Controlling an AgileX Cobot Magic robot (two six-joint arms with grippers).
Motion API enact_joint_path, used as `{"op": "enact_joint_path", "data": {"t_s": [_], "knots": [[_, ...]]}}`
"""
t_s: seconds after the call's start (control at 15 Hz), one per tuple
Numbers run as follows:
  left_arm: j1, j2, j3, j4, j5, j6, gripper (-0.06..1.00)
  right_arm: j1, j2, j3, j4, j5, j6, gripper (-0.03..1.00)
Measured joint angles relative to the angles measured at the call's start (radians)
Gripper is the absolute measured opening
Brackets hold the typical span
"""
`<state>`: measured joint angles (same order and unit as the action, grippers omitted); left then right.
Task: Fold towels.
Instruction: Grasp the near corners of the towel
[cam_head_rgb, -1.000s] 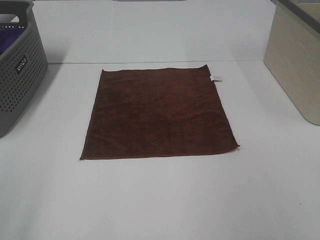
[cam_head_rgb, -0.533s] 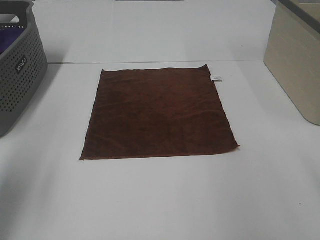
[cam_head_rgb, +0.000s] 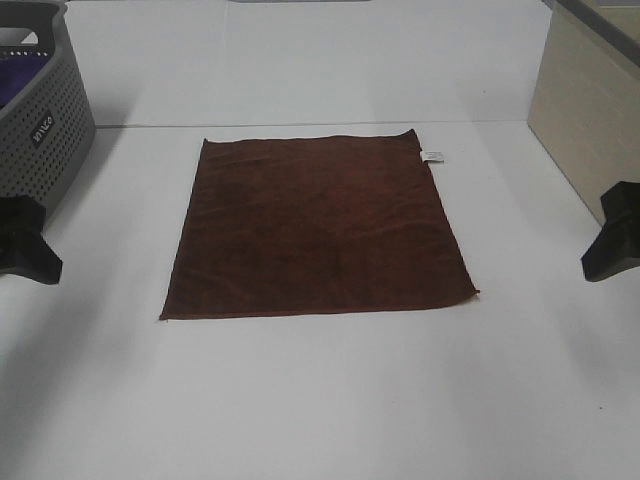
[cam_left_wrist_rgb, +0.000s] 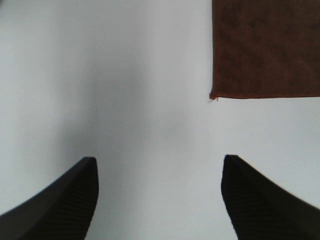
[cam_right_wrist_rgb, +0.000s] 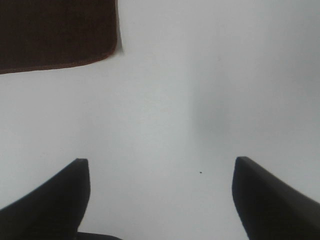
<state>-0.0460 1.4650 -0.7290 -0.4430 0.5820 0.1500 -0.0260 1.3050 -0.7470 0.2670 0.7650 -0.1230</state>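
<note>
We see our left gripper (cam_left_wrist_rgb: 159, 165) and right gripper (cam_right_wrist_rgb: 161, 164) only partly, both spread wide over white table (cam_head_rgb: 320, 400). The towel (cam_head_rgb: 318, 228) lies flat mid-table, its near corners apart from both; beyond, grey basket (cam_head_rgb: 40, 130) and beige box (cam_head_rgb: 590, 120) are cropped.

Dark reddish-brown terry towel (cam_head_rgb: 318, 226), lay spread flat and unfolded, small white tag (cam_head_rgb: 432, 156) at far right corner

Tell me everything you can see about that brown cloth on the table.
The towel is a dark reddish-brown, roughly square cloth of soft, slightly fuzzy fabric with stitched edges. A small white tag sticks out near its far right corner. It lies flat and fully unfolded on the white table, with only the table touching it.
</note>
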Motion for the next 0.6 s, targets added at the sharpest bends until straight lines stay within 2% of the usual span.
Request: {"op": "enact_joint_path", "data": {"t_s": [0.2,0.33,0.4,0.47,0.53,0.6], "knots": [[0.000,0.120,0.000,-0.143,-0.028,0.049,0.65,0.000,0.114,-0.001,0.094,-0.082,-0.039,0.76],[0.000,0.184,-0.001,-0.270,-0.047,0.132,0.65,0.000,0.156,-0.001,0.151,-0.126,-0.074,0.76],[0.000,0.215,-0.001,-0.341,-0.049,0.195,0.65,0.000,0.174,-0.001,0.190,-0.140,-0.108,0.76],[0.000,0.274,-0.005,-0.474,-0.049,0.331,0.70,0.000,0.221,-0.022,0.296,-0.141,-0.219,0.76],[0.000,0.274,-0.005,-0.474,-0.049,0.331,0.70,0.000,0.221,-0.022,0.296,-0.141,-0.219,0.76],[0.000,0.321,-0.023,-0.611,-0.048,0.458,0.73,0.000,0.287,-0.081,0.381,-0.092,-0.309,0.76]]}}
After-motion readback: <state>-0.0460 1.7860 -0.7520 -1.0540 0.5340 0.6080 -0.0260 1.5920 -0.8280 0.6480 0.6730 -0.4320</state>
